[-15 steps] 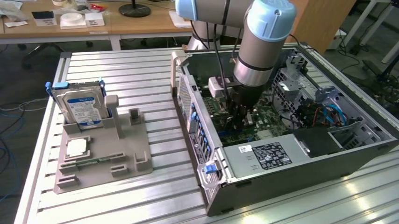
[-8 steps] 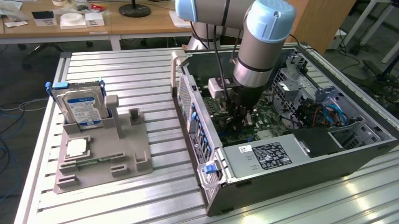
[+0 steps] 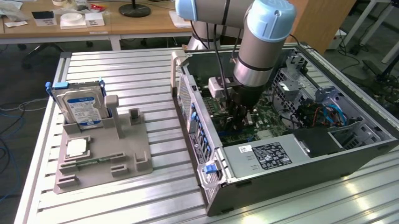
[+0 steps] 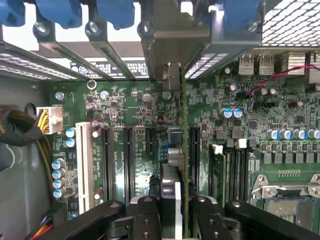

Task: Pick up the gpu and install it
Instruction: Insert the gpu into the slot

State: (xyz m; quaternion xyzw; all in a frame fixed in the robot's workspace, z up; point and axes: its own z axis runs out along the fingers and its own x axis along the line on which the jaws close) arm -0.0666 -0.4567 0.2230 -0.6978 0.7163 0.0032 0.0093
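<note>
The gpu (image 4: 183, 165) stands on edge between the fingers of the tool (image 4: 175, 210), seen in the wrist view as a thin green card edge running away toward its pale metal end bracket (image 4: 171, 75), which sits up at the rear slot openings of the computer case (image 3: 215, 186). The tool is closed narrow on the card, gripping its flat faces near the upper edge, with the card hanging straight below it, over the dark expansion slots (image 4: 127, 160) of the motherboard (image 4: 240, 130). Judged from its build, the card is light and stiff but fragile: a hold on the board edges or the fan housing suits it, away from the gold contacts, and pressing it home askew could strain the slot. In the exterior view the arm (image 3: 265, 42) reaches down into the open case on the ribbed metal surface (image 3: 124, 70); just beside it, a grey fixture (image 3: 106, 158) holds a hard drive (image 3: 78, 105)
</note>
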